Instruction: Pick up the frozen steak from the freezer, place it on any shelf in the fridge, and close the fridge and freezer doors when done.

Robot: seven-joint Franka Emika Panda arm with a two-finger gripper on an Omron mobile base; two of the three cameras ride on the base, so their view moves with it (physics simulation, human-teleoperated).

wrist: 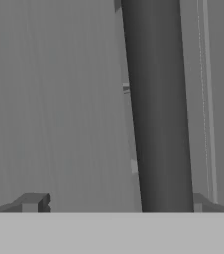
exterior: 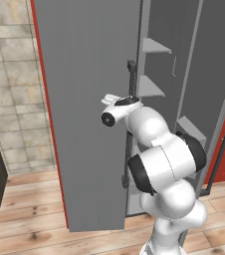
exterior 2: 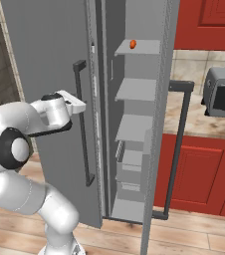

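Observation:
My gripper (wrist: 116,202) is open, its fingertips (wrist: 32,202) on either side of the dark vertical bar handle (wrist: 158,124) of the large grey left door (exterior 2: 45,55). The bar stands nearer the right fingertip. From the base views my hand (exterior: 117,102) reaches the handle (exterior 2: 82,124) about halfway up. The right door (exterior 2: 159,124) stands open, edge-on, with its own long handle (exterior 2: 179,149). Between the doors I see grey shelves (exterior 2: 134,89) and drawers (exterior 2: 130,167). A small orange-red item (exterior 2: 133,44) lies on the top shelf; I cannot tell what it is. The frozen steak is hidden.
A grey toaster oven (exterior 2: 224,92) sits on the beige counter (exterior 2: 184,117) to the right, above red cabinets (exterior 2: 199,169). A tiled wall (exterior: 10,74) lies left of the left door. My own arm (exterior: 164,159) fills the space in front of the door.

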